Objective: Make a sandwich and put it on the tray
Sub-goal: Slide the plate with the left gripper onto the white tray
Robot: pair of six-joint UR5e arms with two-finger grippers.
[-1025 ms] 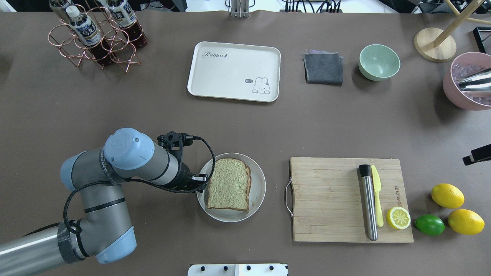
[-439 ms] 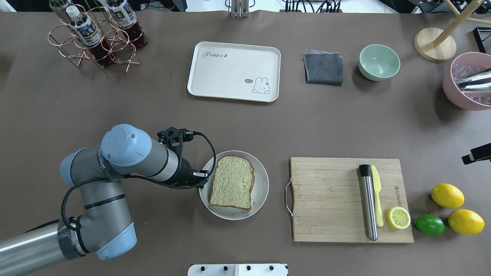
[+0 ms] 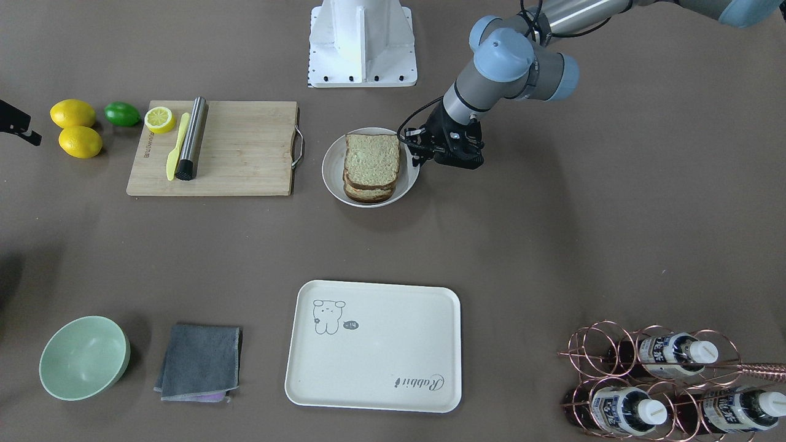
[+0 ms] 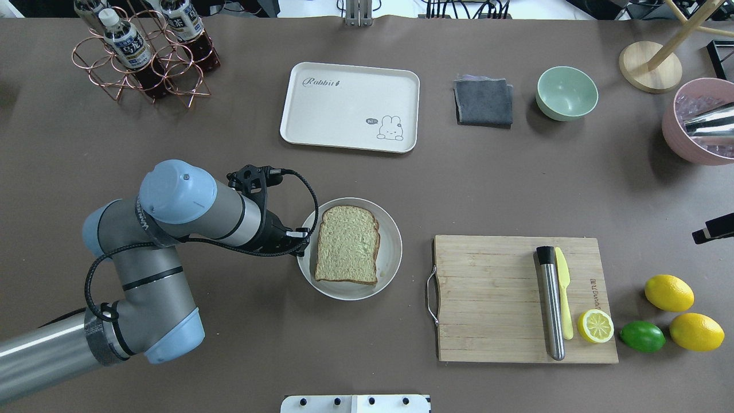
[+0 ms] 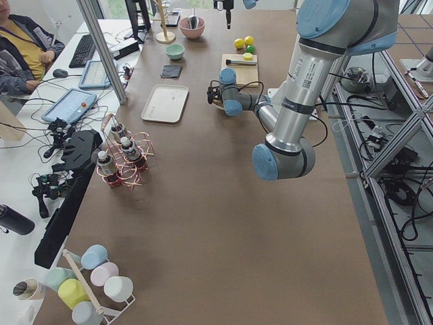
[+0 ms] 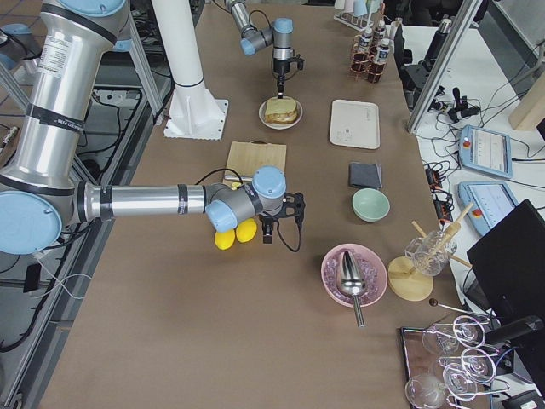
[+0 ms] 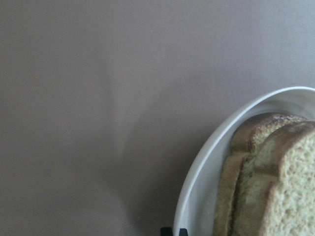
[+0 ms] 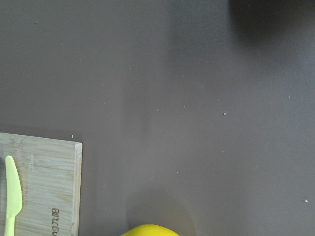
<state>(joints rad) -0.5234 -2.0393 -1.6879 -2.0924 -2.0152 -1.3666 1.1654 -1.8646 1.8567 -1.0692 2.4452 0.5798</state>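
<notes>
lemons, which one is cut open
The lemon half on the bamboo cutting board, cut face up beside the yellow knife. The other two lemons are whole, off the board.

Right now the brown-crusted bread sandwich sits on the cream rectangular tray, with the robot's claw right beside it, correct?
Not quite: the front-facing view shows the brown-crusted bread sandwich on the round white plate, not the cream rectangular tray, which lies apart. The left claw is right beside the sandwich.
</notes>
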